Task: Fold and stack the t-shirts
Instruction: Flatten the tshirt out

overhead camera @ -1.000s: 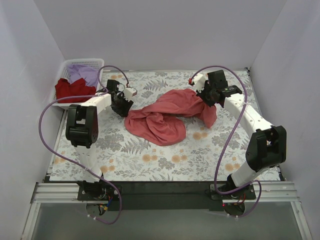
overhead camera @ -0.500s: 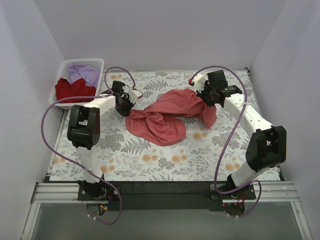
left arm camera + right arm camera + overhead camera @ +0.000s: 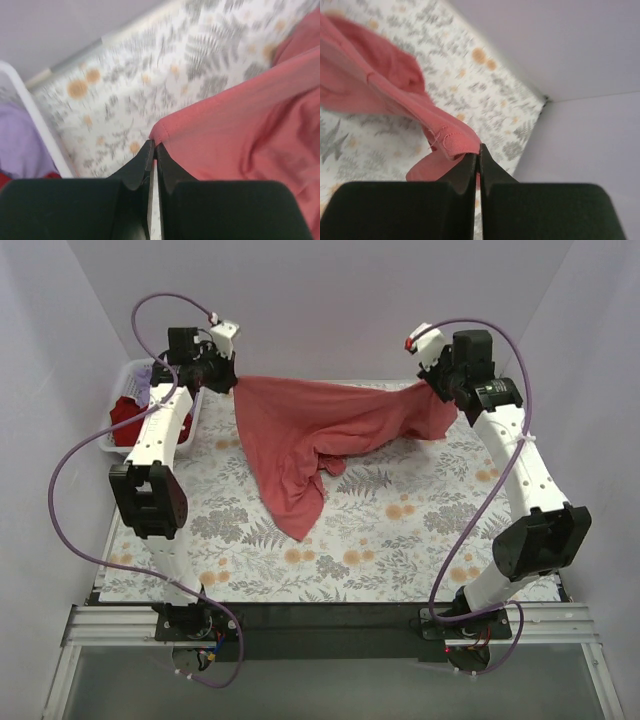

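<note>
The coral-red t-shirt hangs stretched between both raised grippers, its lower part drooping onto the floral cloth. My left gripper is shut on the shirt's left corner. My right gripper is shut on the shirt's right hem. The darker red t-shirt and the lavender t-shirt lie in the white basket at the back left, partly hidden by my left arm. The lavender one shows in the left wrist view.
The grey-and-orange floral cloth covers the table. White walls close in the back and both sides. The basket's white rim is just left of my left gripper. The black table rail runs along the near edge.
Both grippers rose and moved back and apart, lifting the coral-red shirt off the table from a crumpled heap into a spread, hanging sheet. The left gripper took hold of its corner.
</note>
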Robot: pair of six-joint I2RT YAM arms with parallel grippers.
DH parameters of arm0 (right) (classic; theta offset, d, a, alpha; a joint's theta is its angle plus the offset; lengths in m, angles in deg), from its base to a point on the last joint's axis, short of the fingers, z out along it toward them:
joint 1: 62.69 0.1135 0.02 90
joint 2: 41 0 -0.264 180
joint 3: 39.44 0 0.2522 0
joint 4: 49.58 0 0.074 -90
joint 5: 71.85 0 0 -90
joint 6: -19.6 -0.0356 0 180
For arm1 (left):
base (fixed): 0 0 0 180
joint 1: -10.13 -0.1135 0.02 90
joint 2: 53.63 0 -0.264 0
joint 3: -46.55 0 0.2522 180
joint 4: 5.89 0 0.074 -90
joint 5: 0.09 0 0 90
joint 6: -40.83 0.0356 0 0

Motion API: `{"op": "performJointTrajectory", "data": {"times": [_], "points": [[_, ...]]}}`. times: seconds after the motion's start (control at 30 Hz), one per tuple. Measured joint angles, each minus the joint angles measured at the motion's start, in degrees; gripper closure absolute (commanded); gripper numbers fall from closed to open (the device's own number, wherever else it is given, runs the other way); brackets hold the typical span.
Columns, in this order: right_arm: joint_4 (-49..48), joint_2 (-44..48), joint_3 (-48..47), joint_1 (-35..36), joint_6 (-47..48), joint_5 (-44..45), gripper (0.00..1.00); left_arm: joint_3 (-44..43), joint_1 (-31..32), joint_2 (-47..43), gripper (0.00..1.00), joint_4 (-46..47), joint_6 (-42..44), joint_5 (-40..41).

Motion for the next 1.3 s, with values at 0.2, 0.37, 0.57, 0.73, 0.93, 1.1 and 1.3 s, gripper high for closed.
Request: {"op": "performJointTrajectory", "data": {"times": [0.2,0.37,0.57,0.73,0.93,1.1,1.3], "points": [[-3.5,-0.7,-16.4,-1.1,2.6,4.0,0.99,-9.6,1.2,-5.2,1.0,4.7,-8.3,-2.3],[-8.3,3.1,-18.4,-2.5,5.9,7.1,0.99,-10.7,1.3,-12.2,1.0,7.6,-12.5,-2.9],[-12.2,14.4,-12.3,-2.5,9.9,10.1,0.99,0.7,1.4,-29.6,1.0,13.1,-16.1,-2.4],[-17.6,22.8,-11.6,-2.3,13.2,11.5,0.99,3.5,1.6,-41.0,1.0,18.7,-18.8,0.0],[-24.2,25.1,-16.3,-2.2,16.8,11.4,0.99,2.1,1.8,-45.3,1.0,25.6,-21.0,1.9],[-28.7,23.7,-15.6,-2.2,20.3,11.0,0.99,0.9,1.9,-41.9,1.0,27.3,-20.9,2.9],[-31.9,18.7,-12.4,-2.2,24.1,11.2,0.99,0.9,2.1,-34.4,1.0,26.6,-19.0,5.5]]}}
